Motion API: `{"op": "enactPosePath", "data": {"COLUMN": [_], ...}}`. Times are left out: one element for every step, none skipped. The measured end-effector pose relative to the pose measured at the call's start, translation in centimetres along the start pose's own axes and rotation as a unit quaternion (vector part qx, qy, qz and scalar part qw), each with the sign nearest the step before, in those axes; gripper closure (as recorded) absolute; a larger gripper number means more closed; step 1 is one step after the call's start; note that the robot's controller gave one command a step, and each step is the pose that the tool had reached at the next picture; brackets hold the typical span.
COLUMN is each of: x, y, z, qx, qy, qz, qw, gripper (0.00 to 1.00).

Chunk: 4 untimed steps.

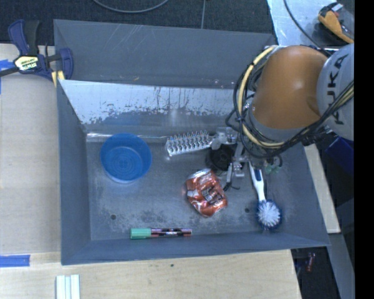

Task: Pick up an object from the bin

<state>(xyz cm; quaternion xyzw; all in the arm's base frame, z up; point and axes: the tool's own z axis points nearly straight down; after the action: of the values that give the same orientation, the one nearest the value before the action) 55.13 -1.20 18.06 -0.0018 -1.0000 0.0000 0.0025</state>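
My gripper (232, 172) hangs low in the right half of the bin, under the orange wrist cover. Just below and to its left lies a crumpled red and silver foil packet (206, 194), with the gripper at its upper right edge. A small black thing (218, 159) sits right beside the gripper on its left, partly hidden by it. On the right a white and blue dish brush (262, 198) lies with its bristle head toward the front right corner. A grey toothed clip or comb (188, 143) rests by the back wall, left of the gripper.
A round blue bowl (125, 157) stands at the left of the bin floor. A marker with a green cap (160, 232) lies along the front wall. The arm and its cables cover the bin's right rear corner.
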Motion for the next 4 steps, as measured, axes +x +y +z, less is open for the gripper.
{"op": "enactPosePath", "data": {"x": [-0.2, 0.0, -0.1, -0.1], "y": [0.0, 0.7, 0.6, 0.6], "z": [-0.5, 5.0, 6.3, 6.3], "qx": [0.000, 0.000, 0.001, 0.001], "qy": [-0.0044, -0.0023, -0.0076, -0.0076], "qz": [0.000, 0.030, -0.104, -0.103], "qw": [1.0000, 0.9995, 0.9946, 0.9946], "gripper": [0.00, 0.00, 1.00, 1.00]}}
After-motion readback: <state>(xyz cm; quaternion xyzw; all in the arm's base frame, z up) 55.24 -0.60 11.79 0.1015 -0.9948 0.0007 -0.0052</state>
